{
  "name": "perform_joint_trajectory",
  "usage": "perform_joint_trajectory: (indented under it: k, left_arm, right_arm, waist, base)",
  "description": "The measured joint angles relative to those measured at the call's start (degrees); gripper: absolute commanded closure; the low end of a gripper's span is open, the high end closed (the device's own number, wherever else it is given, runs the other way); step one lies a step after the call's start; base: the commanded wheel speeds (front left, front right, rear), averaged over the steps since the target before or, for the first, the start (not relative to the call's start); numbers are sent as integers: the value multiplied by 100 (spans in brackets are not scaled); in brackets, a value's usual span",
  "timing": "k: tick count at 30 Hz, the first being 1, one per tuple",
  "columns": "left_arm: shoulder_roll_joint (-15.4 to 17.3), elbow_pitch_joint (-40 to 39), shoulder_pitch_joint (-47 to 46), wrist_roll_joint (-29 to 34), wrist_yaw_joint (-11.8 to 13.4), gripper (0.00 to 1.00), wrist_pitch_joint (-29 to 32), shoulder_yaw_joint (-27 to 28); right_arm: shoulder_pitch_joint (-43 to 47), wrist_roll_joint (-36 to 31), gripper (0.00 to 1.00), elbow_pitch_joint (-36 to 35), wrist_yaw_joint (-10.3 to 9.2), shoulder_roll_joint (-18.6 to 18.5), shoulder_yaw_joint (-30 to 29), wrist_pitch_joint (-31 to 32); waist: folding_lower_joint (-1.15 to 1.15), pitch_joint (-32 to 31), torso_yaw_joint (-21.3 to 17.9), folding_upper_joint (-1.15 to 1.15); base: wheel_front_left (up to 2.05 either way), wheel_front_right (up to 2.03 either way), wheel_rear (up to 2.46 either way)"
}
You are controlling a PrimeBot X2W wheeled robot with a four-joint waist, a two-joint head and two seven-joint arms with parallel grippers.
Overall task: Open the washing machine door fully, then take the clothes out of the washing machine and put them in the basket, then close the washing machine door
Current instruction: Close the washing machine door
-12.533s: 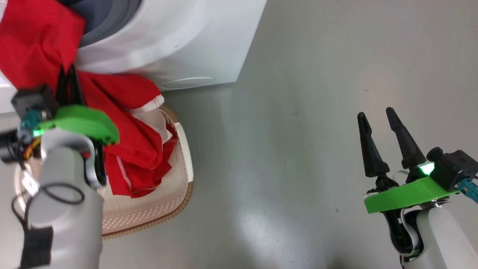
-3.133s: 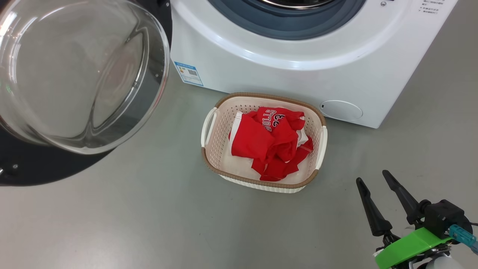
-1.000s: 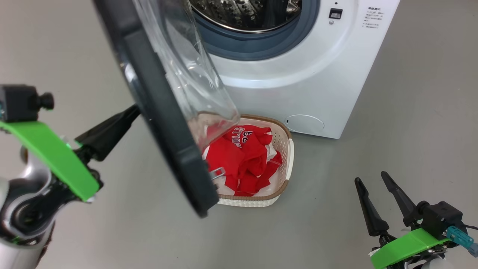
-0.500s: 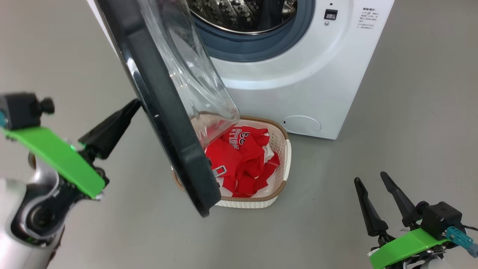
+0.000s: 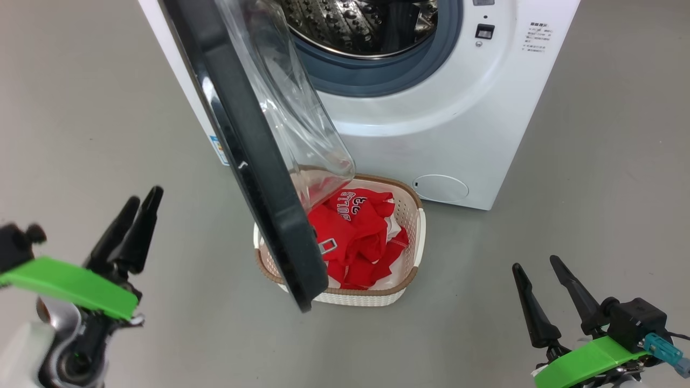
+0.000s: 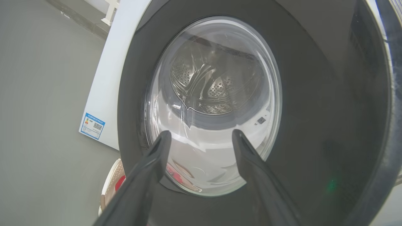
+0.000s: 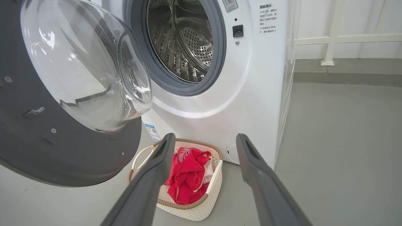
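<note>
We are holding the left gripper [image 6: 201,132] and right gripper [image 5: 536,262] open and empty; pushing the half-open washing machine door [image 5: 253,161] is possibly risking its lower edge clipping the basket [image 5: 416,215]

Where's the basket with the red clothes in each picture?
Head view: basket low centre, partly hidden by the washing machine door.
Left wrist view: a cream sliver, lower left.
Right wrist view: bottom centre.
Shared landmark: that door's black rim, close beside it each time.
</note>
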Motion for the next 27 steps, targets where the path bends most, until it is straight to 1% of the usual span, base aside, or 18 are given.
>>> perform_joint_trajectory:
  k: [4,7,12,18,20,23,27]
  left_arm:
    - [-255,260,248,-14,0,0,-489,86]
    - [-497,489,524,-200,0,0,-867,198]
    - [-735,704,854,-252,-1,0,-1146,266]
    - [-971,916,1143,-58,0,0,-1282,409]
    - [-1071,964,1227,112,-1,0,-1283,506]
    - [-1226,1007,1349,483,-1,0,-1284,827]
    - [-1505,1027,1499,1144,-1,0,-1284,1224]
  right_arm:
    - [0,0,0,1,-1,3,-2,0]
    - [0,0,0,5,-1,9,3,0]
    - [0,0,0,10,-1,8,-1,0]
    - [-1,0,0,16,-1,3,-2,0]
    - [0,1,0,16,-1,-2,-7,0]
    - [-1,1,0,16,-1,-16,-24,0]
    - [0,2,0,15,-1,-32,-44,0]
  waist:
    - [0,-1,4,0]
    - [0,7,-10,0]
    - [0,41,-17,0]
    - [0,76,-46,0]
    - [0,82,-61,0]
    - [0,89,-79,0]
    - [0,79,-114,0]
  base:
    - [0,0,0]
    - [0,0,0]
    - [0,0,0]
    - [0,0,0]
    - [0,0,0]
    - [0,0,0]
    - [0,0,0]
